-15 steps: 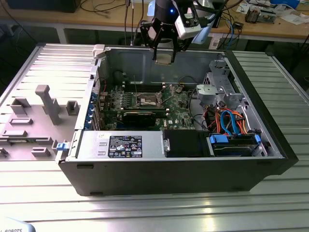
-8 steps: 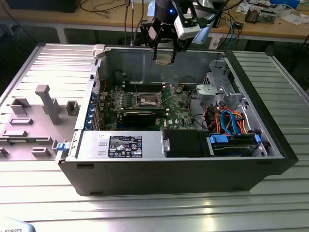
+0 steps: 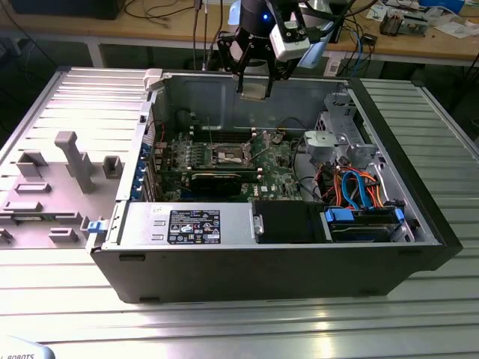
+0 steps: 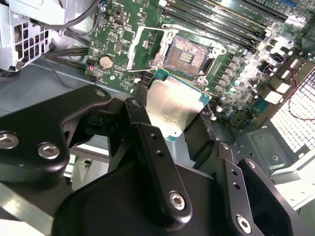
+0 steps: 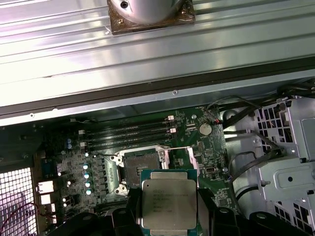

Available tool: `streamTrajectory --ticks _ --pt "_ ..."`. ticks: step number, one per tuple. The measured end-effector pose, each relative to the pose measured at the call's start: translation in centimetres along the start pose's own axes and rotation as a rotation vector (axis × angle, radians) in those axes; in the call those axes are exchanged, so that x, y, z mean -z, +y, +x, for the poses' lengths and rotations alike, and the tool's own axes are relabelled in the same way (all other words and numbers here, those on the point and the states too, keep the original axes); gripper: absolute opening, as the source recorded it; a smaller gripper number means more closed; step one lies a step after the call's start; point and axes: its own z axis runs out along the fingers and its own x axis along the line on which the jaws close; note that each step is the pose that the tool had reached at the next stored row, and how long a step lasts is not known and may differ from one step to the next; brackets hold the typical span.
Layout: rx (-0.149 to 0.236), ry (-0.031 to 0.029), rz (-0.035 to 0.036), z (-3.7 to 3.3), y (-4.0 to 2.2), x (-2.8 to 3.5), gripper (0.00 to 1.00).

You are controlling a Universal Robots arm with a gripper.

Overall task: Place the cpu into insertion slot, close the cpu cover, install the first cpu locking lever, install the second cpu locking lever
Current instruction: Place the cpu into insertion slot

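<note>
**CPU held clear above an open socket**

The computer case point(image 3: 247, 262) lies on its side on the ribbed metal table point(image 3: 224, 325). This turns the green circuit board point(image 3: 278, 161) face up, so the arm can reach it from above. On that board the insertion slot point(image 5: 140, 169) shows its dark centre bare. The cpu cover point(image 5: 181, 160) is swung off it and stands just beside it, and nothing sits in the slot yet. The long memory slots point(image 5: 128, 132) run alongside.

In the exterior view the gripper point(image 3: 254, 84) hangs over the rear wall of the case, well above the board. Its 2 fingers point(image 5: 206, 210) are clamped on the cpu point(image 5: 170, 201), 1 on each of 2 opposite edges, with the jaws only as far apart as the chip is wide. This edge grip keeps the chip flat, with its metal top toward the first wrist camera. It probably also leaves the underside free to settle into the slot. The cpu touches nothing but the fingers. The locking levers are too fine to tell apart with confidence.
</note>
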Motion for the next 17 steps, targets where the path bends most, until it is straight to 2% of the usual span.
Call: streamTrajectory --ticks 4,8,14,17 --pt "-0.017 -0.0016 -0.0003 0.0 0.0 0.0 0.54" --pt "-0.058 -0.0052 -0.0011 0.0 0.0 -0.02 0.54" --pt "-0.142 -0.0127 -0.0025 0.0 -0.01 -0.05 0.54" --pt "-0.205 -0.0184 -0.0039 0.0 -0.01 -0.08 0.54"
